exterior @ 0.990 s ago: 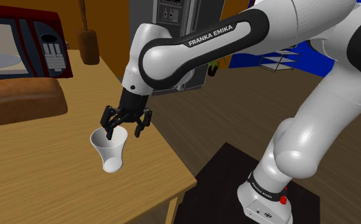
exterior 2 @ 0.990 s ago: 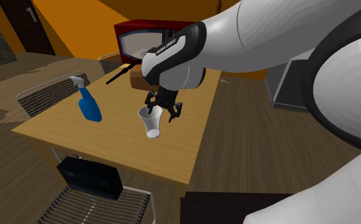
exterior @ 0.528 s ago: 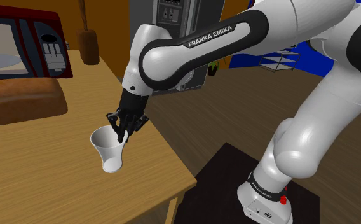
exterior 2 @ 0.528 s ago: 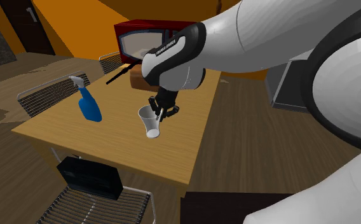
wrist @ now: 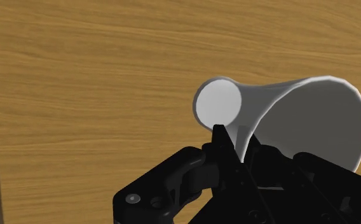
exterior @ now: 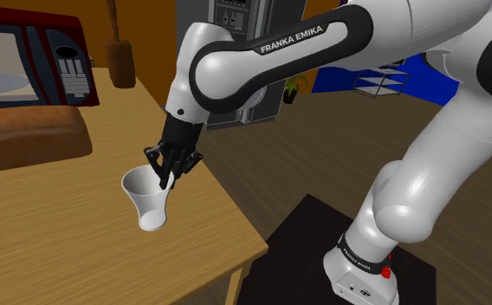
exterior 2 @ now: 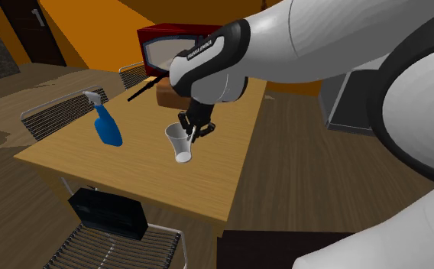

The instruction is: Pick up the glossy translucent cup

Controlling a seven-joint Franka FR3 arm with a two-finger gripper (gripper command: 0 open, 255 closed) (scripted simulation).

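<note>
A plain white flared cup [exterior: 149, 204] is gripped by its rim, its wall pinched between the narrowed fingers of the all-black two-finger gripper [exterior: 168, 178], near the edge of a light wooden table [exterior: 54, 234]. Whether its base rests on the wood cannot be told. A brown bread loaf [exterior: 28, 135] and a red microwave [exterior: 29, 54] are seen behind, and a blue spray bottle [exterior 2: 105, 124] well apart.

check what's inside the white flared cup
Only its bare grey inner wall shows in the white flared cup; no contents. The black tool, shut on the rim, covers the inside near it.
</note>
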